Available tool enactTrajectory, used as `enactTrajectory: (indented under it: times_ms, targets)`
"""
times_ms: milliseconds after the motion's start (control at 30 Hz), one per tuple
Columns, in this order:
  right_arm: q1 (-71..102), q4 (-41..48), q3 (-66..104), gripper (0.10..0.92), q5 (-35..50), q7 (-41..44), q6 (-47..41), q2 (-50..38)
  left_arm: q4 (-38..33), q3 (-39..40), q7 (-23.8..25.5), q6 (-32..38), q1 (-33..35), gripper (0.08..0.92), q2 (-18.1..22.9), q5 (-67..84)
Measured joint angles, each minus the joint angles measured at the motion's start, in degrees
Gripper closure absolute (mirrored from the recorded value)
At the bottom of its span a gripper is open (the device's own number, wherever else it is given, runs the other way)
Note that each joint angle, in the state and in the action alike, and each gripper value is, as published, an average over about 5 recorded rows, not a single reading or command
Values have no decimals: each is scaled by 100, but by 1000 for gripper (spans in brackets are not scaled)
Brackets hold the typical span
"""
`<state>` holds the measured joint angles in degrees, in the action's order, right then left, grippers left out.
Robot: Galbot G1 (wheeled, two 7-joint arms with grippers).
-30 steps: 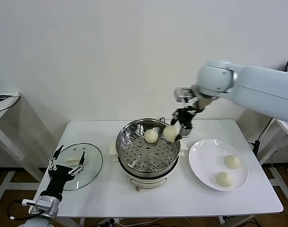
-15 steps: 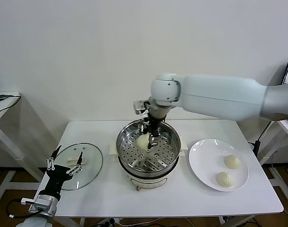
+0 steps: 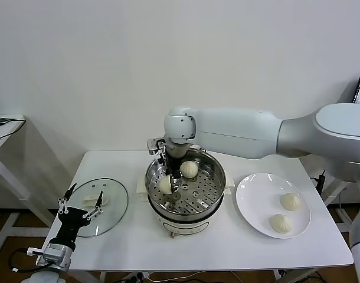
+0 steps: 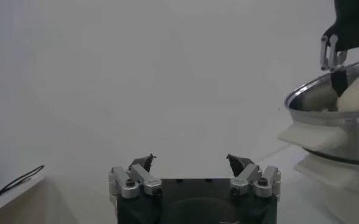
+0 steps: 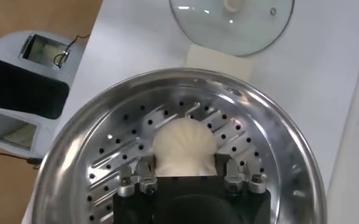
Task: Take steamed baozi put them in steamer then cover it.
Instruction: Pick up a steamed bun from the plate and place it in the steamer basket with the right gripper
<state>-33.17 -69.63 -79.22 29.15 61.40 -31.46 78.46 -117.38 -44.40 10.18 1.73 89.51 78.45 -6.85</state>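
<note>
The steamer stands mid-table, a steel pot with a perforated tray. My right gripper reaches into its left half, shut on a baozi held low over the tray. Another baozi lies on the tray at the back. Two more baozi lie on the white plate to the right. The glass lid lies flat on the table's left; it also shows in the right wrist view. My left gripper is open and empty at the front left, near the lid.
The right arm stretches across above the pot from the right. The table's front edge runs close below the pot and plate. A side table with a cable stands at far left.
My right gripper has carried the baozi from the pot's right rim across to the left half of the tray and lowered it. The left arm has not moved.
</note>
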Motion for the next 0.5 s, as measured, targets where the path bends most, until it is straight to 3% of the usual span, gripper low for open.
enactTrajectory:
  times_ms: [333,500]
  targets:
    - [164,214,38,363,-169,17,13,185,32,-11,15,31,-5,177,11,10]
    - [189,226,64,266,-190,34,27,185,32,-23,18,38,8,177,16,12]
